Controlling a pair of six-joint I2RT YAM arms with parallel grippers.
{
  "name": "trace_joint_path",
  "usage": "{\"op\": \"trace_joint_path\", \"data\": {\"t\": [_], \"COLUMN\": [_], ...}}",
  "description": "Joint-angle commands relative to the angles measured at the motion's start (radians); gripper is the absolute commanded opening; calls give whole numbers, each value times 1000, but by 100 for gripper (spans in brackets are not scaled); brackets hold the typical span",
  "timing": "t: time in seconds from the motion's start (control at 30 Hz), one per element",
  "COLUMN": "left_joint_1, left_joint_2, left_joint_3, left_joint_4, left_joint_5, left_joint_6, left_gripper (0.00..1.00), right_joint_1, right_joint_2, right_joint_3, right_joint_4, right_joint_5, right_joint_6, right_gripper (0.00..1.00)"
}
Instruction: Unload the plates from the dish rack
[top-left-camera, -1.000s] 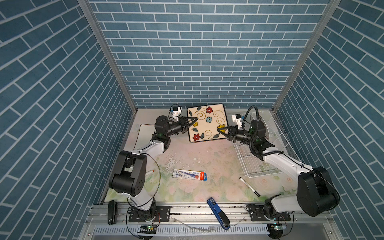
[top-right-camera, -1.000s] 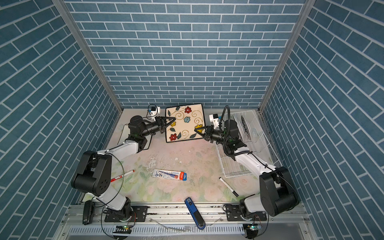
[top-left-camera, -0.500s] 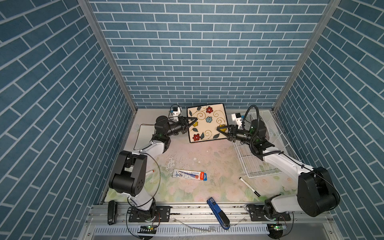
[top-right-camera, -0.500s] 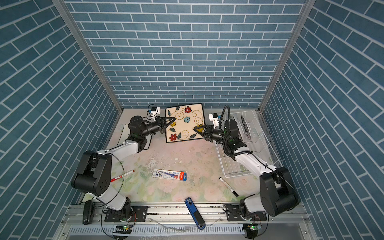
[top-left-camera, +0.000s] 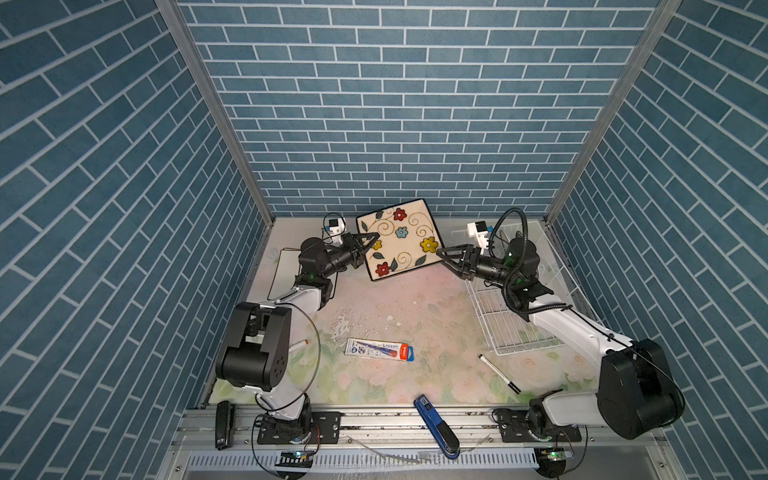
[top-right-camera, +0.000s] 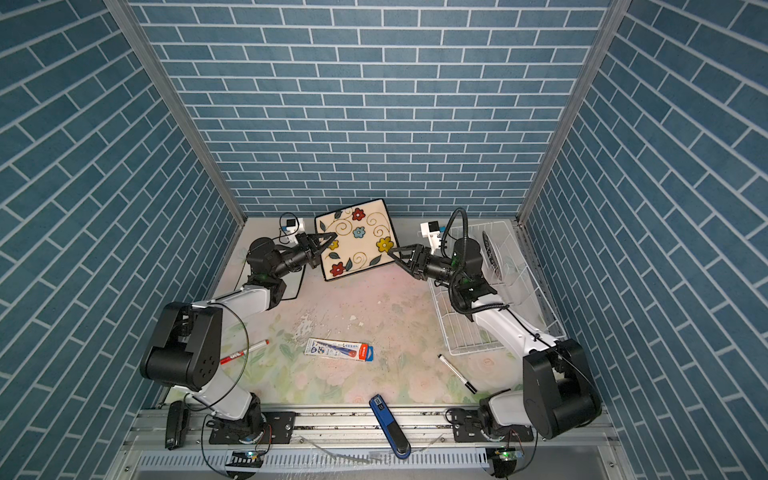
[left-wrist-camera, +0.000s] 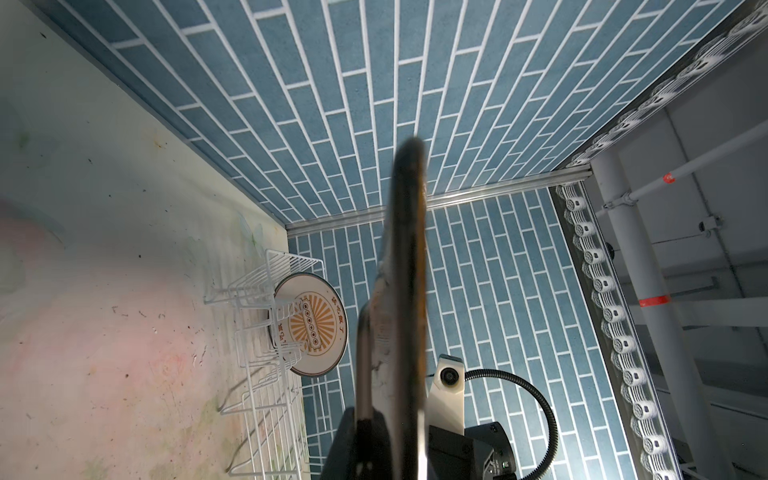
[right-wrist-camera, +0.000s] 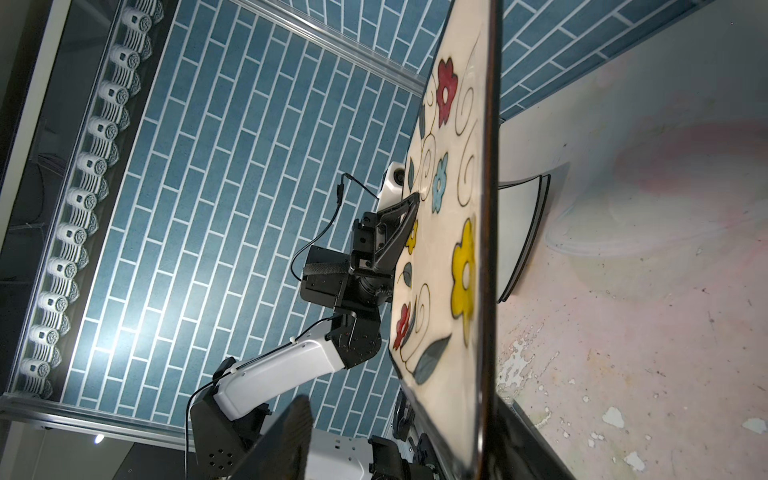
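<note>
Plates first: the flowered plate (top-left-camera: 401, 245) (top-right-camera: 357, 245) is off the dish rack (top-left-camera: 515, 332) (top-right-camera: 465, 332) and held up in the air just left of the rack's far end, as I see it in both top views. Its painted face is turned upward toward the overhead camera, and both wrist cameras catch it nearly edge-on (left-wrist-camera: 409, 291) (right-wrist-camera: 449, 249). It is square, so no side is the long one, and its edges sit slightly skewed to the rack's sides. The left gripper (top-left-camera: 374, 239) (top-right-camera: 332, 237) is clamped on the plate edge farthest from the rack, one finger over the painted face. The right gripper (top-left-camera: 446, 259) (top-right-camera: 399, 259) sits at the plate corner nearest the rack with its fingers spread. From its wrist camera I see the rim running between them with a clear gap on one side, so I read it as not gripping. The rack's long axis runs from near to far. A round plate (top-right-camera: 492, 253) (left-wrist-camera: 311, 324) stands on edge among the prongs at the rack's far end, its face turned across the rack's width. A plain square plate (top-left-camera: 284, 272) (right-wrist-camera: 519, 232) lies on the table well left of the rack, beyond the flowered one.
</note>
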Motion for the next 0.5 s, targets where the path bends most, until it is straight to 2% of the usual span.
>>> {"op": "trace_joint_path", "data": {"t": [0.0,0.27,0.47], "left_joint_1": [18,30,64], "left_joint_2": [-74,-195,-299], "left_joint_3": [-2,-32,-94], "left_joint_4": [121,-38,-90], "left_joint_5": [-56,-119,-201], "left_joint_6": [10,131,153], "left_gripper": [0,0,0], "right_joint_1": [-9,-17,-25], "right_joint_2": [-37,-46,-56], "right_joint_3": [30,22,10], "right_joint_4": [29,33,36], "right_joint_5": [-9,-2,3], "right_joint_6": [-22,-30,-33], "right_gripper": [67,73,77]}}
